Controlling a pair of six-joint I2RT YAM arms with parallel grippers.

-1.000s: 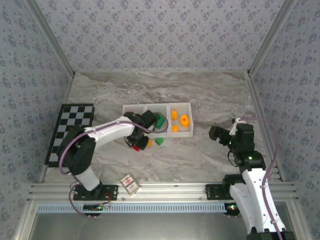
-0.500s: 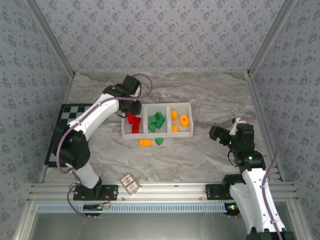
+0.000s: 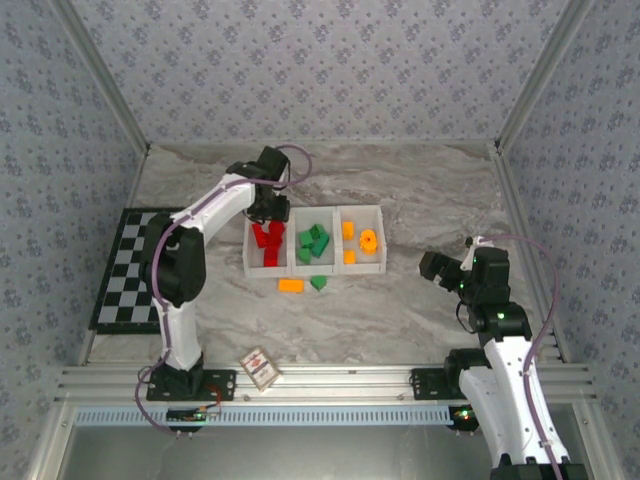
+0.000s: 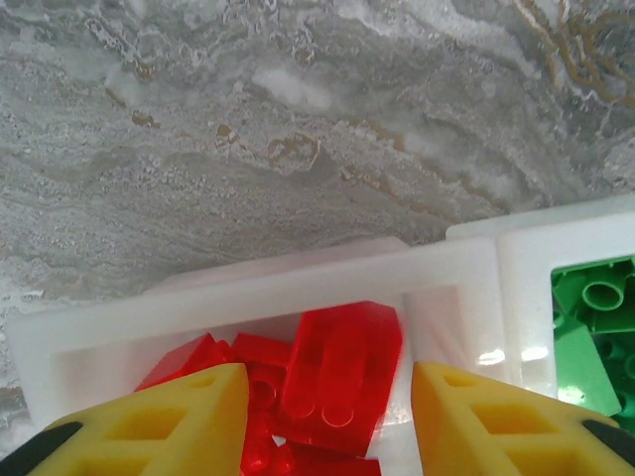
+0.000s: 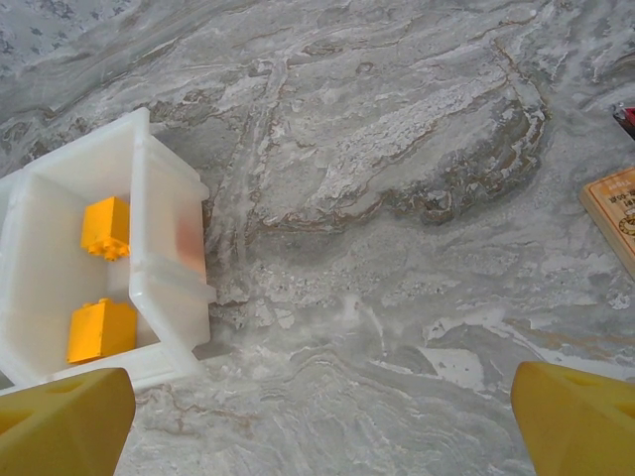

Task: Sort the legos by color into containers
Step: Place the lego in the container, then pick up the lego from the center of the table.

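The containers are a white tray of three bins at mid table. Red legos lie in the left bin, green legos in the middle one, orange legos in the right one. An orange brick and a green brick lie on the table just in front of the tray. My left gripper hangs over the left bin's far side, open. In the left wrist view a red brick rests on the red pile between the yellow fingers, touching neither. My right gripper is wide open over bare table.
A black-and-white checkerboard lies at the left edge. A small red-patterned card sits near the front rail. The right wrist view has the right bin with two orange bricks at its left and marble table beyond it.
My left arm has swung from the tray's front, carrying a red brick, to above the left bin. Its jaws have parted and the brick now lies in that bin. The right arm is still.
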